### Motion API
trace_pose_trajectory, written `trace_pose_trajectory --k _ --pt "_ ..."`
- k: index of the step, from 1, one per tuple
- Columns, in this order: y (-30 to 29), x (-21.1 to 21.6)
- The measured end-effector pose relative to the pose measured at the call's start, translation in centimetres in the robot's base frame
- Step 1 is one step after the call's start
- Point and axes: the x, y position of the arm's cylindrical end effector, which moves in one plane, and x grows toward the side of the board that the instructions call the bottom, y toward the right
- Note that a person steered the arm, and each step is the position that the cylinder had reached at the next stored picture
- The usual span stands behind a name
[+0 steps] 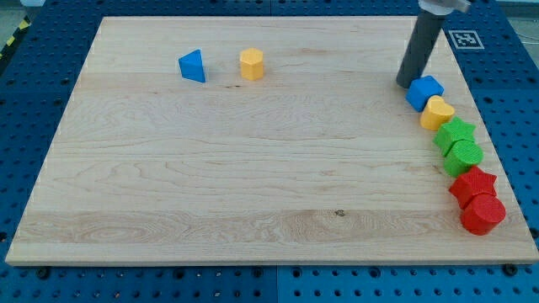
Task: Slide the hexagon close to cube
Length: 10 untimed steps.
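The yellow hexagon (251,64) sits near the view's top, left of centre, with a blue triangle (193,66) just to its left. The blue cube (424,91) lies at the view's right, near the top. My tip (405,83) rests on the board just left of the blue cube, touching or almost touching its upper-left side. The rod rises from there to the view's top edge. The hexagon is far to the left of the tip and the cube.
Below the blue cube, a curved row of blocks runs down the board's right edge (497,160): a yellow heart (437,113), a green star (456,133), a green round block (464,156), a red star (472,184), a red round block (482,214).
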Motion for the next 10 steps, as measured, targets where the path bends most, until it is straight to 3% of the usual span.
trace_pose_trajectory --k 2,3,6,7,8,10 --pt "2.5 -0.5" --pt "-1.9 -3.8" --pt "-28.9 -7.8" --pt "-32.7 -6.9" --pt "-30.5 -5.6" --pt "-19.8 -4.5"
